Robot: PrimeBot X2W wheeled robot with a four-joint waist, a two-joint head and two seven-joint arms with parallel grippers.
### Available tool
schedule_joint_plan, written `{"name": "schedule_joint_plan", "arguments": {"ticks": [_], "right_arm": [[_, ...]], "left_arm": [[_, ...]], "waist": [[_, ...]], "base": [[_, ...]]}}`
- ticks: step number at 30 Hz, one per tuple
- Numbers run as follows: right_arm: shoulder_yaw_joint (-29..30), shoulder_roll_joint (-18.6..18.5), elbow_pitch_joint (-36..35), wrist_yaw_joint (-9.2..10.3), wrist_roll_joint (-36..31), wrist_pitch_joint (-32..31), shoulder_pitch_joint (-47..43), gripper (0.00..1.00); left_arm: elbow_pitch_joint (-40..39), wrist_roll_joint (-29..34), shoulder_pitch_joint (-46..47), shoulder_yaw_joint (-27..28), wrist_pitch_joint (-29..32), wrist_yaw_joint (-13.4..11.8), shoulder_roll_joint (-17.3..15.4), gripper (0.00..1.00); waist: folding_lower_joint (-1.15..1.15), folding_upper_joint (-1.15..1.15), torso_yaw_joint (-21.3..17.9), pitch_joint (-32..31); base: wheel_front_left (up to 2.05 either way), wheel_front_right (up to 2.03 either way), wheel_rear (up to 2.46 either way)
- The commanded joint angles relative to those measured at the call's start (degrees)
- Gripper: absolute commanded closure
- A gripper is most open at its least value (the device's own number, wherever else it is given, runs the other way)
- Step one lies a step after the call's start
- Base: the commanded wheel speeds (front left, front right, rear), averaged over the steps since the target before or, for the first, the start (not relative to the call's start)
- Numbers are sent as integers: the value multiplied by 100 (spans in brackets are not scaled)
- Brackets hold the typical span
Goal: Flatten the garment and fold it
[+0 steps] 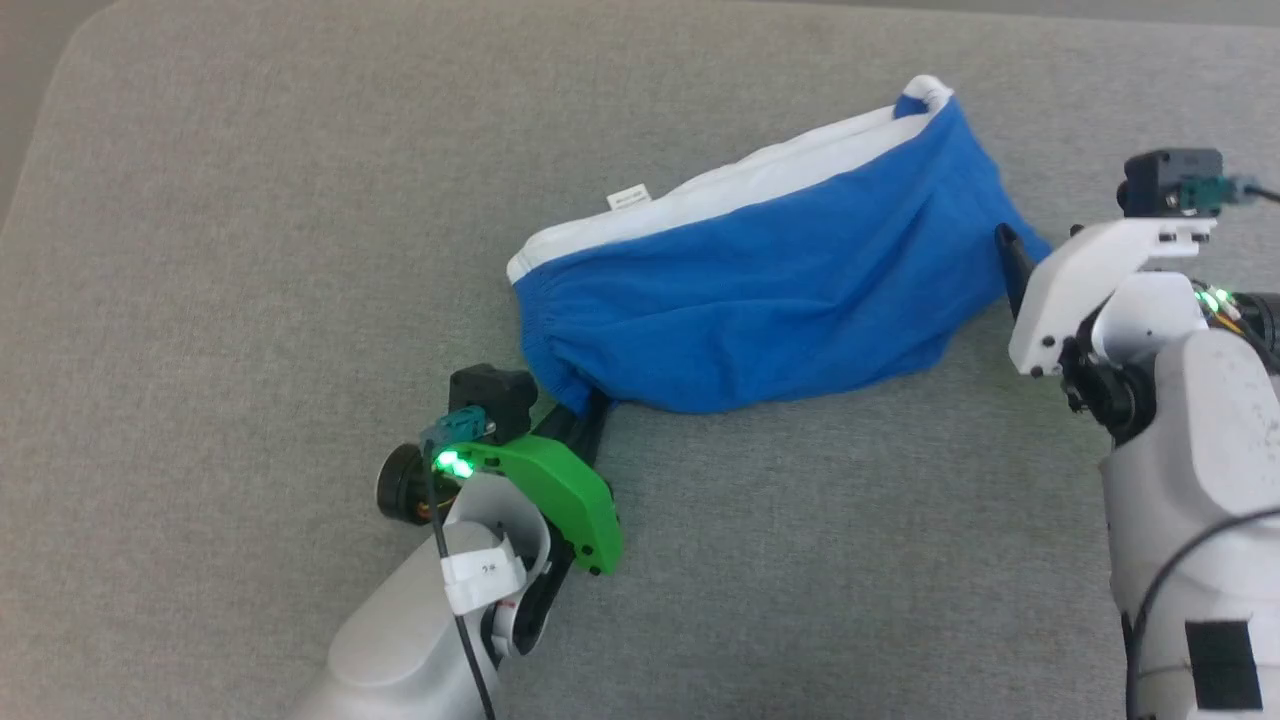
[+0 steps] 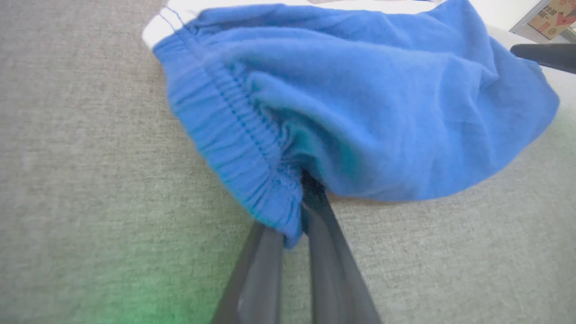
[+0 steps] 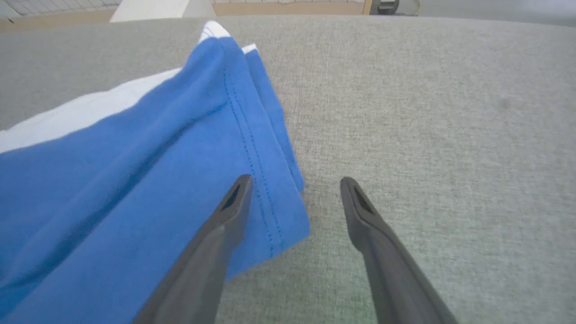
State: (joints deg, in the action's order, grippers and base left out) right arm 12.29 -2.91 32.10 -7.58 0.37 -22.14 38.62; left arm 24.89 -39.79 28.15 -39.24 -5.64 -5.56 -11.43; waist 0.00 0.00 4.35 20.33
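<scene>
Blue shorts [image 1: 760, 290] lie on a grey worktop [image 1: 250, 250] between the hands. The left hand [image 1: 592, 405] is clamped on the waistband corner. The right hand [image 3: 294, 184] is spread wide and empty, one finger over the hem.

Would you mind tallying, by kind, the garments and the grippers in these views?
Garments: 1, the blue shorts
Grippers: 2, the left gripper shut on the shorts' gathered waistband, the right gripper open at the opposite hem
Total: 3
</scene>
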Motion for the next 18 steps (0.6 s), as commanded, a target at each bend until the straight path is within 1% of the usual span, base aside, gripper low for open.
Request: {"name": "schedule_joint_plan", "arguments": {"ticks": [1,5,6,7,9,11,14,18], "right_arm": [[46,3,160,9,-78,-117,172,0],[38,3,527,9,-291,-542,439,0],[31,3,582,9,-327,-638,477,12],[15,3,629,9,-367,-745,514,64],[-30,3,636,9,-373,-844,552,100],[-91,3,556,9,-349,-855,518,100],[-169,3,245,9,-227,-648,339,100],[-276,3,-580,9,122,-227,-210,100]], "left_arm": [[26,74,78,-29,0,38,25,100],[29,88,153,-50,-20,59,39,100],[30,93,163,-55,-27,60,37,100],[32,98,170,-60,-35,60,34,100],[35,110,175,-75,-47,58,26,100],[36,134,171,-104,-62,64,11,100],[-12,174,124,-136,-79,50,-59,100],[-241,228,-63,-172,-71,-16,-254,100]], "waist": [[0,0,136,150],[0,0,176,259],[0,0,177,273],[0,0,175,284],[0,0,167,289],[0,0,155,259],[0,0,124,146],[0,0,74,-90]], "base": [[0,0,0],[0,0,0],[0,0,0],[0,0,0],[0,0,0],[0,0,0],[0,0,0],[0,0,0]]}}
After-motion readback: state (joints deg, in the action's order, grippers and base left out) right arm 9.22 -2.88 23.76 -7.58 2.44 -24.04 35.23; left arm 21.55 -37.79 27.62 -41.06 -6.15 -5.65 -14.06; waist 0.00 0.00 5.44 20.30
